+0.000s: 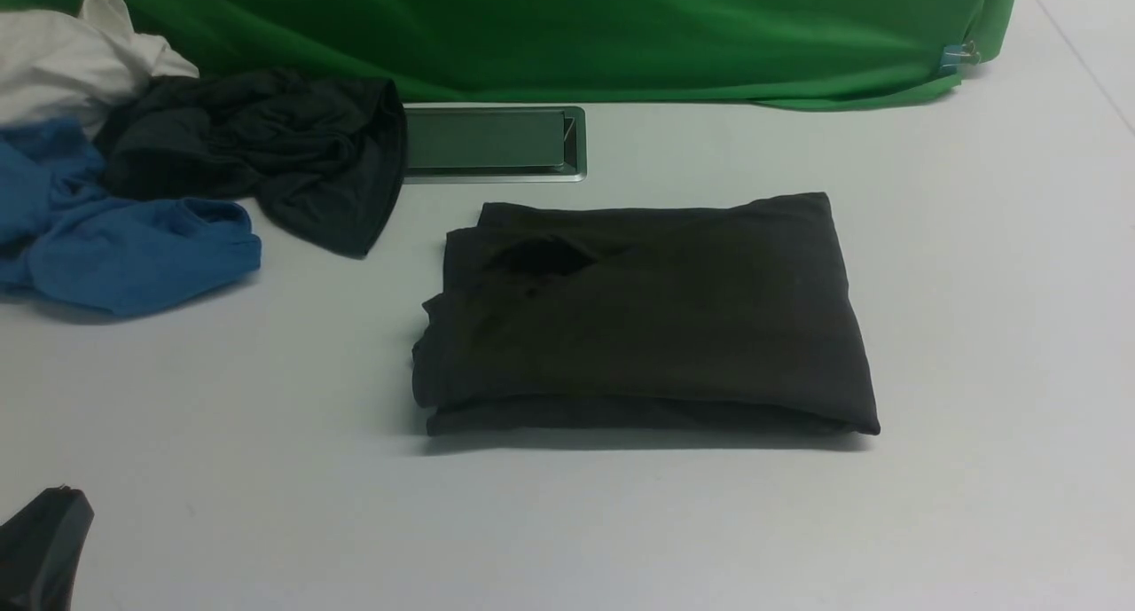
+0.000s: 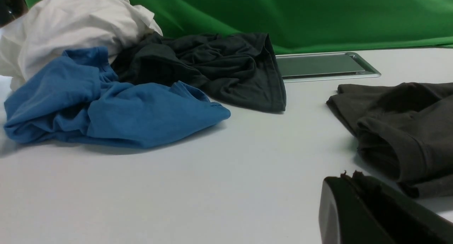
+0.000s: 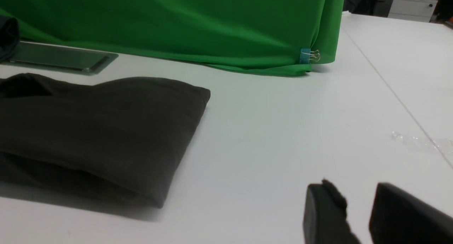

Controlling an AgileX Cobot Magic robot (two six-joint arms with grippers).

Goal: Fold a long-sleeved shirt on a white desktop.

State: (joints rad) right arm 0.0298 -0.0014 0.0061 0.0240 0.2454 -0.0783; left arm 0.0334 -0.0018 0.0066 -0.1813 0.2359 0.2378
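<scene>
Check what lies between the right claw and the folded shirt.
Nothing: in the right wrist view, only bare white desktop separates the right claw from the shirt.

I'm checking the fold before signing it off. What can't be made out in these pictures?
- Shirt: its chest print and neck label are hidden inside the fold, in every view.
- Right pincer: outside the front view; the right wrist view's edge crops it.
- Left pincer: only its tips show.
- White garment: cut by the front view's edge, partly under the blue garment.
</scene>
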